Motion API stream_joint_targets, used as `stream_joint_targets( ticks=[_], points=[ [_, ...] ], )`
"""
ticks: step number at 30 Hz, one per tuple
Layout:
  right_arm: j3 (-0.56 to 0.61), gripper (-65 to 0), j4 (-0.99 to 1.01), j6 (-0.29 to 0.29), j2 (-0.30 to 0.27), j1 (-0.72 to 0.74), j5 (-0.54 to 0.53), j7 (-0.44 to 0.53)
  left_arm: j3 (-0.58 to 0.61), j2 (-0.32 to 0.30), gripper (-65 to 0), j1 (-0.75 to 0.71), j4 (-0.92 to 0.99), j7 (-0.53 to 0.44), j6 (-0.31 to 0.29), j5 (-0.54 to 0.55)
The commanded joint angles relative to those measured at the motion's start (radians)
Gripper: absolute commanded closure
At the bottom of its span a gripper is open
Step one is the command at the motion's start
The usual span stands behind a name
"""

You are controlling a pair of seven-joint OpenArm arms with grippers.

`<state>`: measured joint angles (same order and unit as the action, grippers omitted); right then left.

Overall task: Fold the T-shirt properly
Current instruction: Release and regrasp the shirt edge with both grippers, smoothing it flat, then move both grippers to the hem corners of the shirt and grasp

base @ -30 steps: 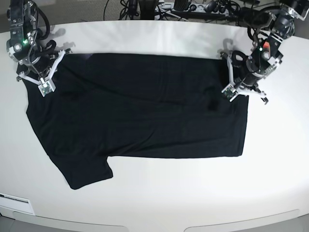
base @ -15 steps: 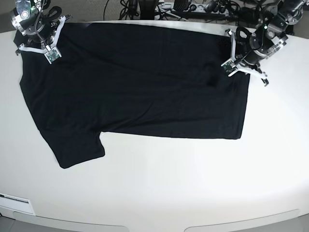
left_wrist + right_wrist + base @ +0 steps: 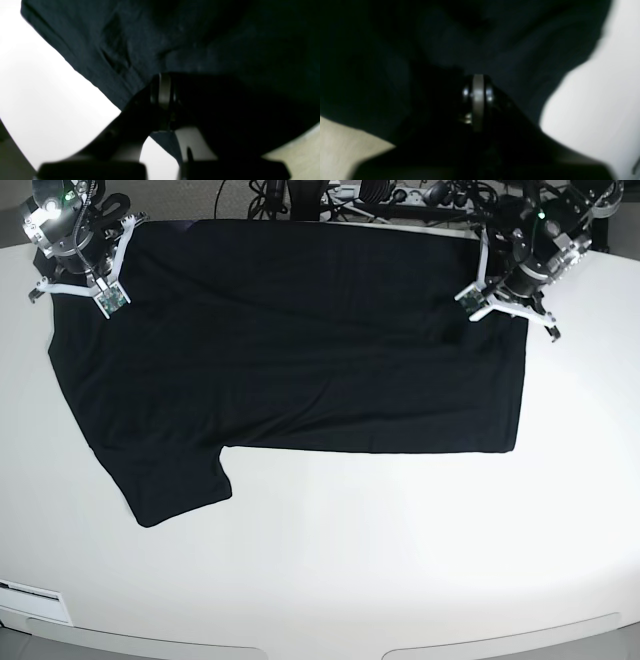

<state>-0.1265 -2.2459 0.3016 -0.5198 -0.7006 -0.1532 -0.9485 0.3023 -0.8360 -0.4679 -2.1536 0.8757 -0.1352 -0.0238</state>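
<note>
Black T-shirt (image 3: 300, 340) lies spread unfolded on the bench (image 3: 400, 560); left hand (image 3: 500, 305) and right hand (image 3: 85, 280) each pinch its far edge; every fold remains.

White table under even light
We see a curved white table (image 3: 400, 560); behind its far edge, tangled dark cables (image 3: 400, 195) on grey floor.

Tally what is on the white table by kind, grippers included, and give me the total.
T-shirt, black: 1
Grippers, each shut on the T-shirt's far edge: 2, left gripper and right gripper
White table: 1
Total: 4
</note>
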Motion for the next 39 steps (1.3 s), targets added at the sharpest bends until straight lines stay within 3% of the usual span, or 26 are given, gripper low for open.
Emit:
stream_joint_targets(
  ticks=[1, 4, 7, 8, 10, 11, 14, 19, 20, 23, 25, 34, 39],
  points=[
    [-0.007, -12.4, -0.038, -0.008, -0.013, 0.011, 0.006, 0.016, -0.004, -0.014, 0.0, 0.01, -0.052, -0.015, 0.031, -0.028],
    [-0.007, -15.4, -0.056, -0.007, -0.012, 0.037, 0.005, 0.05, -0.004, -0.015, 0.0, 0.033, -0.134, -0.024, 0.089, -0.076],
    [-0.007, -15.3, -0.056, -0.008, -0.012, 0.047, 0.007, 0.054, -0.052, -0.015, 0.0, 0.034, -0.143, -0.105, 0.171, -0.175],
    [-0.007, -15.3, -0.056, -0.008, -0.012, 0.047, 0.014, 0.047, -0.095, -0.014, 0.0, 0.036, -0.128, -0.154, 0.197, -0.163],
    [-0.007, -15.3, -0.056, -0.007, -0.012, 0.047, 0.018, 0.04, -0.2, -0.013, 0.0, 0.079, -0.064, -0.237, 0.215, 0.024],
    [-0.007, -15.3, -0.056, -0.007, -0.012, 0.047, 0.021, 0.044, -0.248, -0.003, 0.0, 0.118, -0.017, -0.244, 0.191, 0.153],
    [-0.007, -15.3, -0.056, -0.007, -0.012, 0.047, 0.021, 0.051, -0.392, 0.069, 0.0, 0.247, 0.208, -0.221, -0.018, 0.45],
    [-0.007, -15.3, -0.056, -0.018, -0.012, 0.047, 0.021, 0.047, -0.594, 0.183, 0.0, 0.482, 0.721, -0.114, -0.167, 0.853],
    [-0.007, -15.3, -0.056, -0.018, -0.012, 0.047, 0.023, 0.048, -0.626, 0.198, -2.9, 0.531, 0.816, -0.052, -0.198, 0.919],
    [-0.007, -15.3, -0.056, -0.014, -0.012, 0.047, 0.024, 0.05, -0.649, 0.204, -27.6, 0.635, 1.038, 0.075, -0.278, 1.109],
    [-0.007, -15.3, -0.056, -0.014, -0.012, 0.047, 0.024, 0.055, -0.637, 0.206, -33.6, 0.676, 1.136, 0.075, -0.313, 1.142],
    [-0.007, -15.3, -0.056, -0.014, -0.012, 0.069, 0.024, 0.082, -0.452, 0.255, -33.6, 0.748, 1.265, 0.187, -0.394, 1.27],
    [-0.007, -15.9, -0.056, -0.013, -0.012, 0.085, 0.023, 0.097, -0.348, 0.299, -33.4, 0.769, 1.265, 0.213, -0.404, 1.27]
  ],
)
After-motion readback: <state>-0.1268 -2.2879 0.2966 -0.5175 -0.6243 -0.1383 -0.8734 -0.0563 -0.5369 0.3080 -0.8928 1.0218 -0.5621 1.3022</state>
